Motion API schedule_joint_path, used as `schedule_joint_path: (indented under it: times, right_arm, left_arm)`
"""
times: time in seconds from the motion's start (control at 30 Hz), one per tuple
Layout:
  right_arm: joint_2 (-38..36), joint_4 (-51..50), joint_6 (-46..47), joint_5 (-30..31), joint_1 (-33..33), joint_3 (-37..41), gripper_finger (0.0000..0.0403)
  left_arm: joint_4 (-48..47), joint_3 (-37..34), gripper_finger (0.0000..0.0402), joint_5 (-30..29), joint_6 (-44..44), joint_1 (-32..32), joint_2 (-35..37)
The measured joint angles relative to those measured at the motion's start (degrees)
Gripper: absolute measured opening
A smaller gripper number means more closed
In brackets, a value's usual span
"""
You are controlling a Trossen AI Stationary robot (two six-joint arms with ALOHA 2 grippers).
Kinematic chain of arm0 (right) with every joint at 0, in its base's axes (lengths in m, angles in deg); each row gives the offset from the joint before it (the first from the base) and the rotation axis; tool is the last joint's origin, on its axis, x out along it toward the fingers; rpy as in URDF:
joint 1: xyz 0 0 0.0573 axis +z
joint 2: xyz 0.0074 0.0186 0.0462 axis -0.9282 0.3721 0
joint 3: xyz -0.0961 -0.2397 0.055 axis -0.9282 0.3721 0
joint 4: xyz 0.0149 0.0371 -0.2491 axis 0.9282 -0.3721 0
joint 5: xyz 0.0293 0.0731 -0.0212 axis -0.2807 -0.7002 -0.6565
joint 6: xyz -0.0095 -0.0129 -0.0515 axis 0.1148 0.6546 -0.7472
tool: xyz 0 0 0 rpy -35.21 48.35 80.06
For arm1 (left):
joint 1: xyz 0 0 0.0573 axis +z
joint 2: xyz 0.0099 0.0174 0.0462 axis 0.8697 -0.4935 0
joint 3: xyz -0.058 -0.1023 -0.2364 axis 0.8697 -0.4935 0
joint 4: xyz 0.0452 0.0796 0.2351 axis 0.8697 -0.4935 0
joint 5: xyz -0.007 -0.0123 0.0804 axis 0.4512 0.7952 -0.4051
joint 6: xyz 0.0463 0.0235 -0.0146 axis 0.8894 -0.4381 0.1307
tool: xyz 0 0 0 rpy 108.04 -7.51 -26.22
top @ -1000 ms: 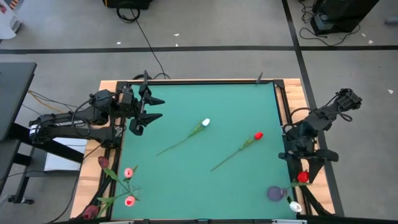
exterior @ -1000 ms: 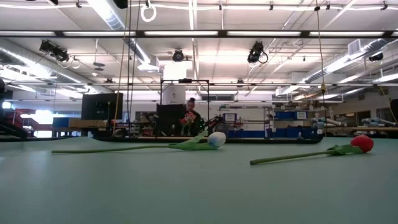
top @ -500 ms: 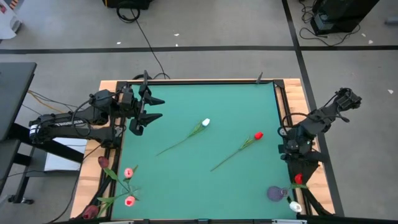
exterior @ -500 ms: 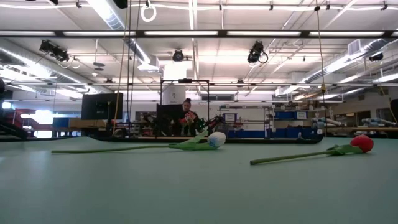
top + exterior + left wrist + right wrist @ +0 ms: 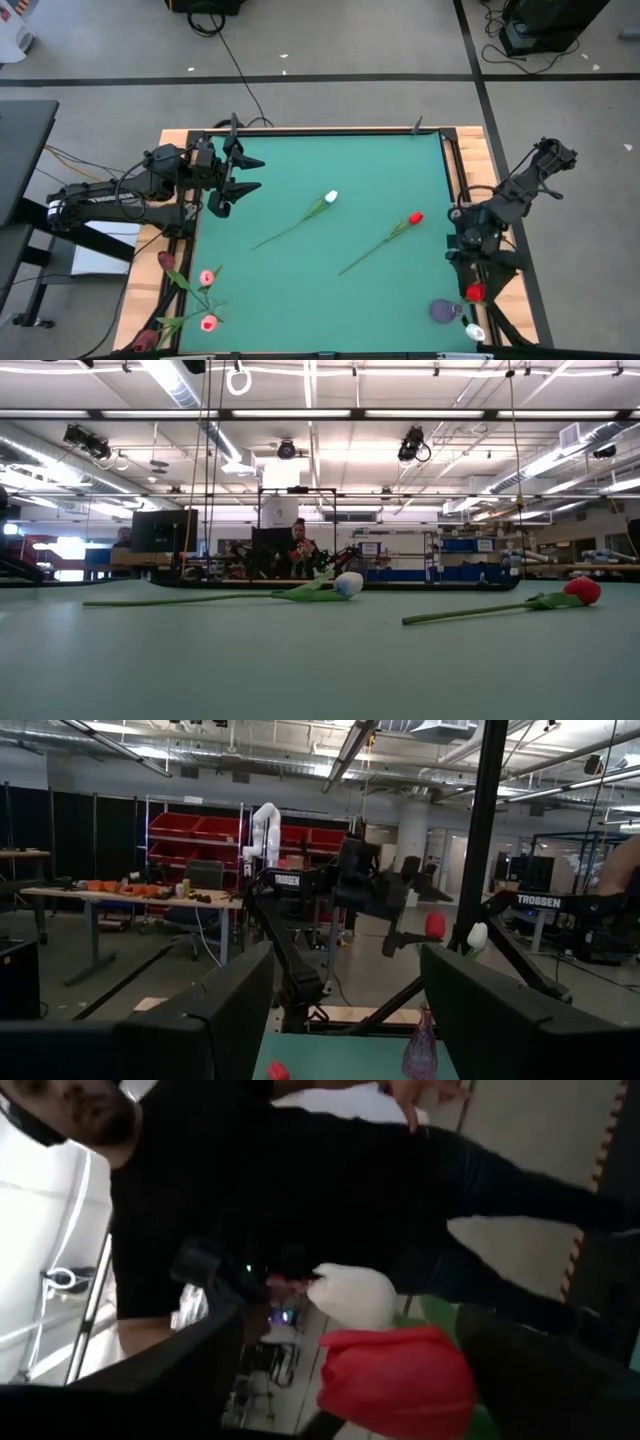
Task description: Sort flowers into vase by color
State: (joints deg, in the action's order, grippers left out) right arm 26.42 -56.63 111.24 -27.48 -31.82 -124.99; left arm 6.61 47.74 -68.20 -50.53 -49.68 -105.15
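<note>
Nearest edge of counter (image 5: 320, 300) noted first: at left corner, cluster of pink and dark red tulips (image 5: 190, 300) standing together, container beneath not discernible. At right corner, translucent vase (image 5: 441, 311) on the green surface, with white tulip head (image 5: 474, 331) and red tulip head (image 5: 475, 292) just beside it; whether their stems sit in that vase cannot be confirmed. Right pincer (image 5: 478, 268) held level around this red head, jaws spread wide, red flower apparently just released; right wrist view shows red and white heads close together between the parted fingers. Mid-counter: 2 flowers left unsorted, lying flat and well apart, namely red tulip (image 5: 415, 217) toward the right and white tulip (image 5: 331, 197) nearer centre. Far left corner: left pincer (image 5: 232, 187) hovering above the counter, jaws open, empty, waiting. Judged progress: majority of flowers grouped by colour at the near corners; 2 placements outstanding. Person visible in room beyond.
</note>
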Motion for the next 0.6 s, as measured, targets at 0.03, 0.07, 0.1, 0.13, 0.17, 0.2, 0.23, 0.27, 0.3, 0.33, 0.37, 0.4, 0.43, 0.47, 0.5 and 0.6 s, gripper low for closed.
schedule_joint_path:
  times: [0.03, 0.07, 0.1, 0.13, 0.17, 0.2, 0.23, 0.27, 0.3, 0.33, 0.37, 0.4, 0.43, 0.47, 0.5, 0.6]
  right_arm:
    - [0.1, 0.2, 0.1, -0.1, -0.2, 0.0, 0.0379]
    - [0.1, 1.2, 0.1, 0.0, -0.4, 0.0, 0.0387]
    - [0.1, 2.4, -0.3, 0.2, -0.4, 0.0, 0.0393]
    - [0.0, 2.8, -1.2, 0.7, -0.5, -0.1, 0.0396]
    - [-0.2, 2.3, -1.9, 1.0, -0.5, -0.1, 0.0398]
    - [-0.3, 1.1, -2.7, 1.4, -0.5, -0.1, 0.0398]
    - [-0.3, -0.5, -3.6, 1.5, -0.5, -0.1, 0.0397]
    - [-0.3, -2.5, -4.8, 1.6, -0.5, -0.1, 0.0395]
    - [-0.3, -5.2, -6.0, 1.8, -0.5, -0.1, 0.0393]
    - [-0.3, -8.3, -6.9, 2.0, -0.5, 0.0, 0.0392]
    - [-0.3, -10.6, -7.9, 2.0, -0.5, 0.0, 0.039]
    - [-0.3, -12.1, -9.2, 2.1, -0.5, 0.0, 0.0389]
    - [-0.4, -12.7, -10.4, 2.3, -0.5, 0.0, 0.0387]
    - [-0.6, -12.6, -11.4, 2.9, -0.4, 0.0, 0.0386]
    - [-0.9, -12.0, -12.2, 3.5, -0.4, 0.0, 0.0385]
    - [-1.9, -10.1, -14.3, 6.2, -0.3, 0.0, 0.0381]
  left_arm:
    - [0.0, 0.0, 0.0259, 0.0, 0.0, 0.0, 0.0]
    - [0.0, 0.0, 0.0259, 0.0, 0.0, 0.0, 0.0]
    - [0.0, 0.0, 0.0259, 0.0, 0.0, 0.0, 0.0]
    - [0.0, 0.0, 0.0259, 0.0, 0.0, 0.0, 0.0]
    - [0.0, 0.0, 0.0259, 0.0, 0.0, 0.0, 0.0]
    - [0.0, 0.0, 0.0259, 0.0, 0.0, 0.0, 0.0]
    - [0.0, 0.0, 0.0259, 0.0, 0.0, 0.0, 0.0]
    - [0.0, 0.0, 0.0259, 0.0, 0.0, 0.0, 0.0]
    - [0.0, 0.0, 0.0259, 0.0, 0.0, 0.0, 0.0]
    - [0.0, 0.0, 0.0259, 0.0, 0.0, 0.0, 0.0]
    - [0.0, 0.0, 0.0259, 0.0, 0.0, 0.0, 0.0]
    - [0.0, 0.0, 0.0259, 0.0, 0.0, 0.0, 0.0]
    - [0.0, 0.0, 0.0259, 0.0, 0.0, 0.0, 0.0]
    - [0.0, 0.0, 0.0259, 0.0, 0.0, 0.0, 0.0]
    - [0.0, 0.0, 0.0259, 0.0, 0.0, 0.0, 0.0]
    - [0.0, 0.0, 0.0259, 0.0, 0.0, 0.0, 0.0]
